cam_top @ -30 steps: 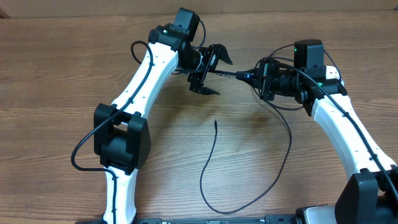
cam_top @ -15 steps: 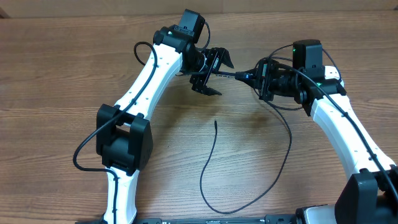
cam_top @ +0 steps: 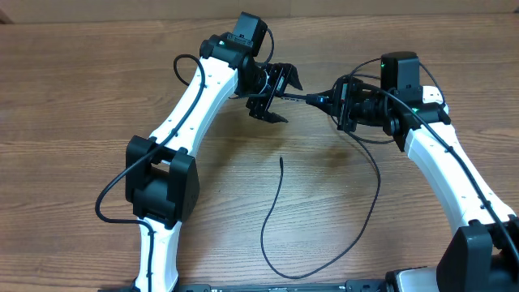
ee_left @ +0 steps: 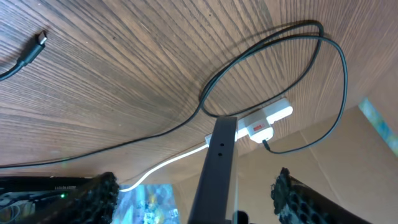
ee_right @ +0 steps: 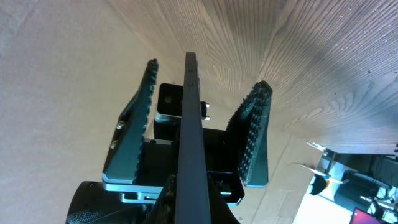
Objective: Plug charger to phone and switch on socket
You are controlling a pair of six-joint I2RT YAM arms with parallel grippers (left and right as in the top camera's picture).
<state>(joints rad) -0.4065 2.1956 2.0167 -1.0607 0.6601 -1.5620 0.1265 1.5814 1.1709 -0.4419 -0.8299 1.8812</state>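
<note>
**Wooden worktop: phone gripped in the air, charger loose below**

Brown wood grain fills the worktop [cam_top: 97, 97], and both arms meet above its far half. The right arm's fingers [cam_top: 340, 101] are closed on one end of a slim dark-edged phone [ee_right: 189, 124]. They hold it edge-on and clear of the wood, so from overhead it reads as a thin dark line pointing toward the left arm. The left arm's fingers [ee_right: 134, 124] stand apart, one ribbed pad on each side of the phone's free end (a gap shows on both sides in the right wrist view, and neither pad touches it).

Nearer the robot, a long thin black charger cable [cam_top: 280, 170] lies loose on the wood in a wide open curve. Its small connector tip [ee_left: 40, 38] rests flat on the worktop, well apart from the phone and from both sets of fingers. In the left wrist view the cable runs on in a large loop toward a white power strip [ee_left: 273, 117] with a red patch on it, lying beyond the phone. A black end of the cable arrives just beside the strip; whether it is plugged in I cannot tell. The strip's white cord [ee_left: 163, 167] trails away toward the lower left of the left wrist view. Its switches are too small to read.
</note>
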